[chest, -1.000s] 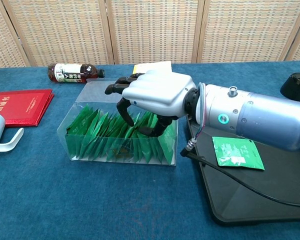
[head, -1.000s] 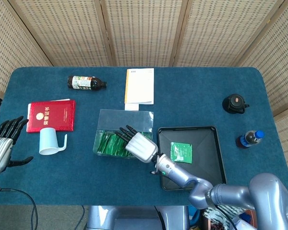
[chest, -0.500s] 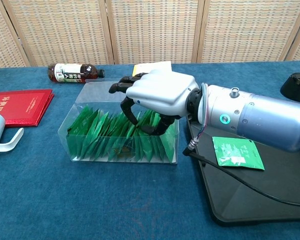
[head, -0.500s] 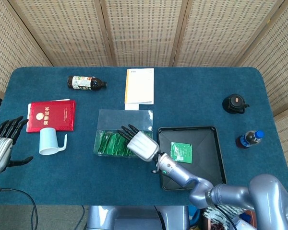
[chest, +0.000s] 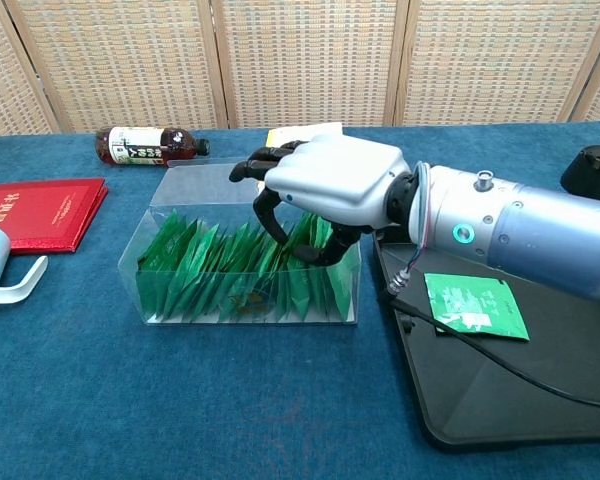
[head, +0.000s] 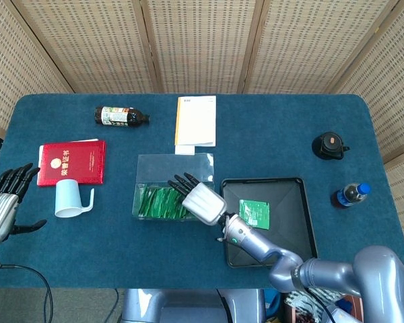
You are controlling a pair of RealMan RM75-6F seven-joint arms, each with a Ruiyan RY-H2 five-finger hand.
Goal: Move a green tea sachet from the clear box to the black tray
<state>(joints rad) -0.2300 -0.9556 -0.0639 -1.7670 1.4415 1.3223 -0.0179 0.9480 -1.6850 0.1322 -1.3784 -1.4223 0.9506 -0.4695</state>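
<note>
Sachets (chest: pixel 242 268) in clear box (chest: pixel 180 300) under right hand (chest: pixel 325 190); fingers (chest: pixel 272 218) curled among them, grasp unclear

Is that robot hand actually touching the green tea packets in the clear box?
Touching. In the chest view the right hand curls its dark fingertips down among the upright green packets inside the clear box, pressing against their tops.
</note>
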